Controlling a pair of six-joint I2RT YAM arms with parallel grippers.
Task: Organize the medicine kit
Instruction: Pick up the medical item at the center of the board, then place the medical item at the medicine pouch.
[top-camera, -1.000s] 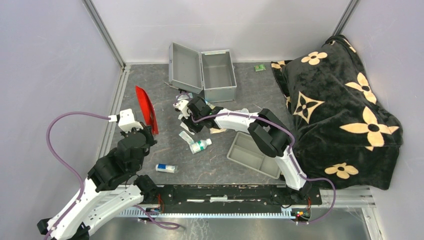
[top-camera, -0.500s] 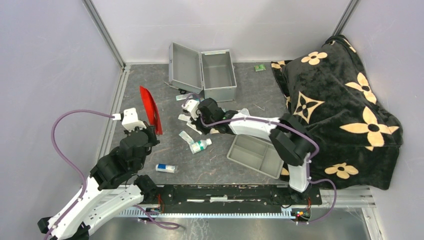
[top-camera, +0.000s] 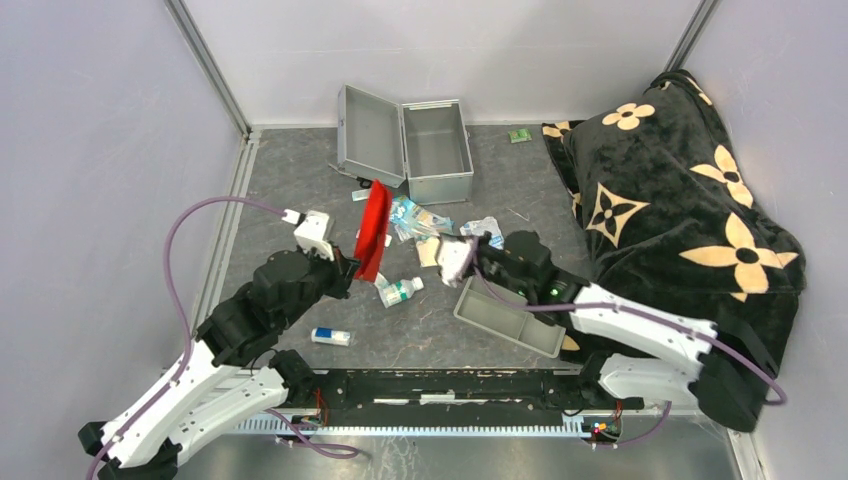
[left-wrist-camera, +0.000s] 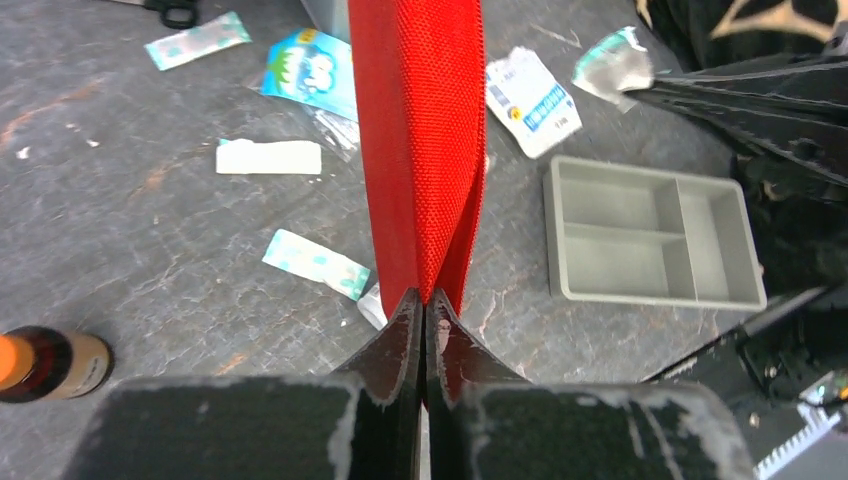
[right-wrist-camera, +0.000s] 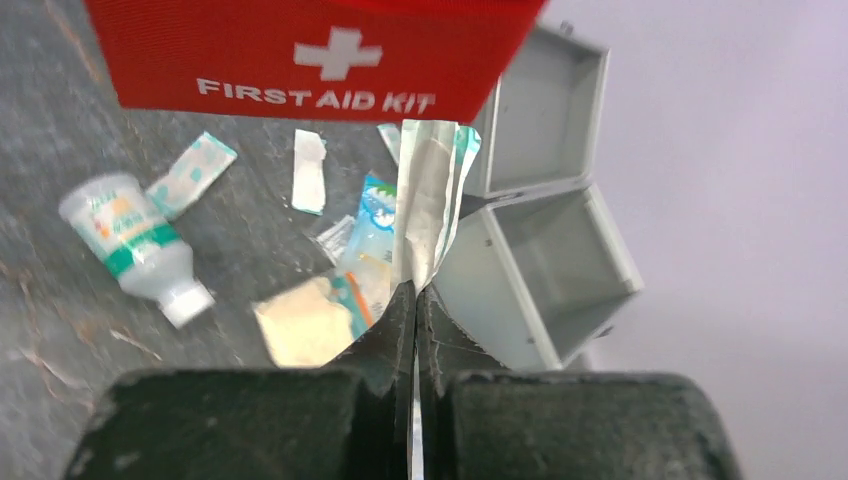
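Right now I am pinching one edge of the red pouch (left-wrist-camera: 420, 150) in my left gripper (left-wrist-camera: 425, 300), holding it on edge over the worktop (top-camera: 290, 180). My right gripper (right-wrist-camera: 415, 295) is pressing together on a crinkled silver packet (right-wrist-camera: 430, 190), just right of the pouch. The metal case (top-camera: 440, 188) is lying open at the far middle, its lid leaning left, beyond both.

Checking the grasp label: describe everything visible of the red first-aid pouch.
The red first-aid pouch is flat woven fabric, with a white cross and FIRST AID KIT in white on one face. The left end effector is shut on one edge, holding it on edge, apparently off the table, above scattered packets, near the open metal case. Nothing else touches it.
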